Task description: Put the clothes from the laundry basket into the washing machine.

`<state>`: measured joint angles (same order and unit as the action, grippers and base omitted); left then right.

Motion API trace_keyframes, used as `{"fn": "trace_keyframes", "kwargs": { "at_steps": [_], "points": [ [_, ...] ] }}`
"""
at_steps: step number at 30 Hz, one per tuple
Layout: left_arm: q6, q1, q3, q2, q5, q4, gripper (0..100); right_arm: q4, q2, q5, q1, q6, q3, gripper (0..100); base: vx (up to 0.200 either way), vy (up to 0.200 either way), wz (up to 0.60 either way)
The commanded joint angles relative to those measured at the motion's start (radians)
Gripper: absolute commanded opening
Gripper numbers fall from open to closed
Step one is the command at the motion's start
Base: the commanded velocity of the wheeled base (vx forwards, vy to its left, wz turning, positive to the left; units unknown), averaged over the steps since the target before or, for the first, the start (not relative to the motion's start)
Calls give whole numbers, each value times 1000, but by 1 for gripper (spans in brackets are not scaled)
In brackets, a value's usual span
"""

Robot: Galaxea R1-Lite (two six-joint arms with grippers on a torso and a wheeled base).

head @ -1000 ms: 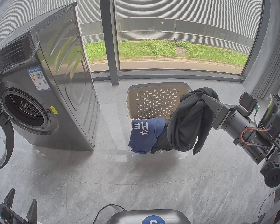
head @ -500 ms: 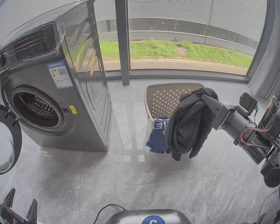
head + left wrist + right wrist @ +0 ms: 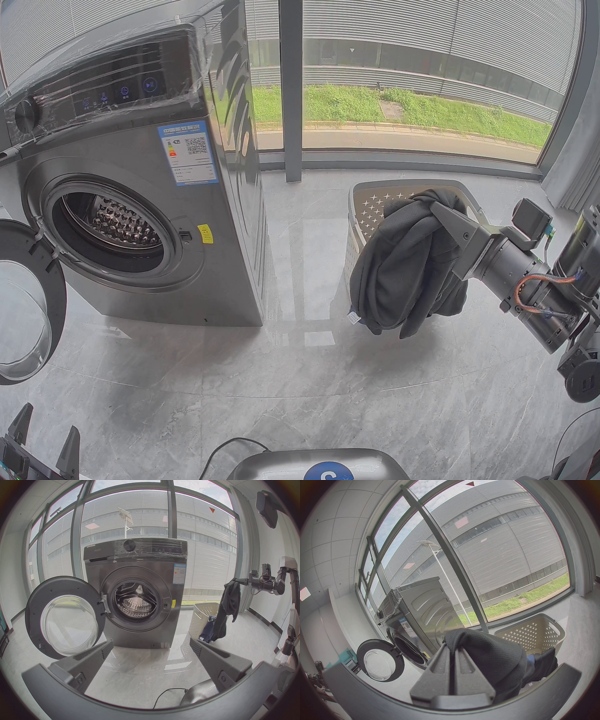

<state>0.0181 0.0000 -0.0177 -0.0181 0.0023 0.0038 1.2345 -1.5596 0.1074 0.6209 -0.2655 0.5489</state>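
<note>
One dark garment hangs in mid-air from the right hand, which is pinched shut on a bunched fold near the garment's top. The rest droops in loose folds in front of the laundry basket and seems clear of the floor. It looks like soft, limp, fairly thick cloth. It is probably light enough for a single pinch but has no stiffness, so it will likely swing, trail below the grip, and could snag on the rim of the drum opening. The hold looks sound because it takes a thick gather; a thin hem or a sleeve would more likely slip or let the bulk drag. A blue garment hangs over the basket's side and would want the same bunched grasp. The washing machine stands well apart to the left, its door swung wide. The left hand sits low, spread apart and holding nothing.
</note>
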Motion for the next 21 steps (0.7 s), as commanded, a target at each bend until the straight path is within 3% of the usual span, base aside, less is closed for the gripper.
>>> {"fn": "trace_keyframes", "kwargs": {
  "at_steps": [1,4,19,21],
  "points": [
    [0,0,15,13,1,1,100,0,-4,0,0,0,0,0,0,0,0],
    [0,0,15,13,1,-1,100,0,-4,0,0,0,0,0,0,0,0],
    [3,0,15,13,1,1,100,0,-10,-2,0,0,-7,0,-200,0,0],
    [3,0,15,13,1,-1,100,0,-10,-2,0,0,-7,0,0,0,0]
  ]
}}
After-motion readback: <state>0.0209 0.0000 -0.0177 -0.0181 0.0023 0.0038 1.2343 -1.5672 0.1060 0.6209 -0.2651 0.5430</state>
